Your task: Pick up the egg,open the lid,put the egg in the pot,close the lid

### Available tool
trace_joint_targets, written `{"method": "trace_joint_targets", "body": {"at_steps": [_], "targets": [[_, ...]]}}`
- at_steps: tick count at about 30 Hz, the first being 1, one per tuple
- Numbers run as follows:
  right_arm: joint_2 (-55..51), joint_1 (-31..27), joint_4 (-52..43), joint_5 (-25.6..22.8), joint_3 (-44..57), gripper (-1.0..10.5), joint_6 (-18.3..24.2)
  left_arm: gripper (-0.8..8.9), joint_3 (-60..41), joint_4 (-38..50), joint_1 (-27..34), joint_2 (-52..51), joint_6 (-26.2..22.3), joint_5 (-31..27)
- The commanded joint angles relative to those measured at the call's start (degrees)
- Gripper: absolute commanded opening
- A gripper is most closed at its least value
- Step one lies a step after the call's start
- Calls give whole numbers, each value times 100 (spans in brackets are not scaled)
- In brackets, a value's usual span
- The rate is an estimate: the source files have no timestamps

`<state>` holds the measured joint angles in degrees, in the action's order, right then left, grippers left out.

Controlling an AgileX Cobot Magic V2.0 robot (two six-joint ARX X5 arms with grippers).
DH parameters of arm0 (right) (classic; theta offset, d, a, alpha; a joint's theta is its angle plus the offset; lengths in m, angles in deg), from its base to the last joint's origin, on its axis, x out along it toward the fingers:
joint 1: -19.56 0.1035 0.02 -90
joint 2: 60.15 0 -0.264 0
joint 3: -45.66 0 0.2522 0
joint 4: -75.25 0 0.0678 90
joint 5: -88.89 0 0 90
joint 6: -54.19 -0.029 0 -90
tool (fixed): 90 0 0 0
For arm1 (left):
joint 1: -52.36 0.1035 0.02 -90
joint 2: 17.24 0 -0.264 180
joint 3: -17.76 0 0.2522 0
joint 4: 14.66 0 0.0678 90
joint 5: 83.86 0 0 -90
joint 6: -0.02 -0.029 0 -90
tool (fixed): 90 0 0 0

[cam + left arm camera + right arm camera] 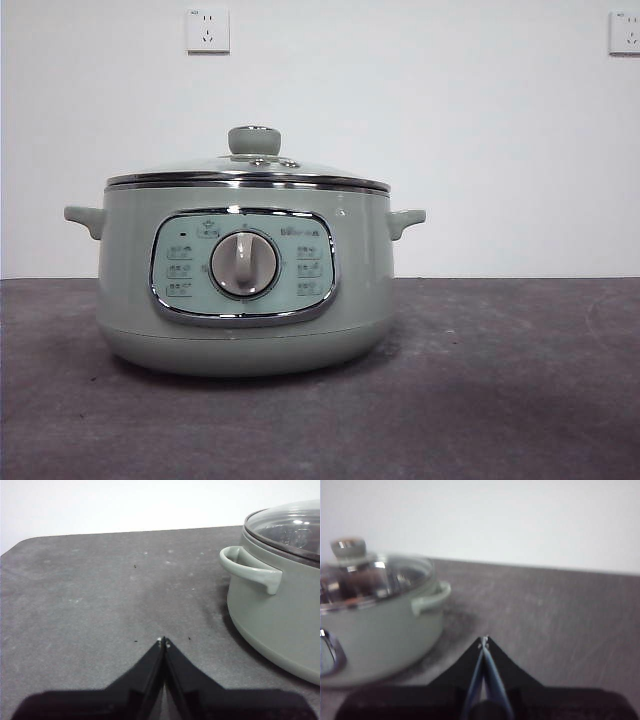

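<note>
Lid seated on pot, centre of worktop. Left tool pressed together, empty, beside pot. Right tool likewise, opposite side.

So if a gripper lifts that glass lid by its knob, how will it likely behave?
The lid looks rigid glass with a chrome rim, so probably stiff, breakable, fairly heavy. Its knob is small, round and smooth: it may slip or let the lid tilt. Both grippers are away, shut.
</note>
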<state>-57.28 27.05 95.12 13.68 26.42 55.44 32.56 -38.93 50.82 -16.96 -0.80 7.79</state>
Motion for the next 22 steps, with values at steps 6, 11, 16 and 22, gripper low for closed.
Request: {"method": "trace_joint_targets", "body": {"at_steps": [6, 11, 16, 22], "targets": [[-229, -4, 20, -33, 518, 1, -262, -4, -81, 11, 15, -17, 46, -4], [-282, -4, 348, -162, 518, 1, -273, -4, -81, 11, 15, -17, 46, -2], [-282, -2, 323, -164, 518, 1, -634, -3, -81, 11, 15, -17, 46, -4], [-282, -2, 323, -164, 518, 1, -634, -4, -81, 11, 15, -17, 46, -4]]}}
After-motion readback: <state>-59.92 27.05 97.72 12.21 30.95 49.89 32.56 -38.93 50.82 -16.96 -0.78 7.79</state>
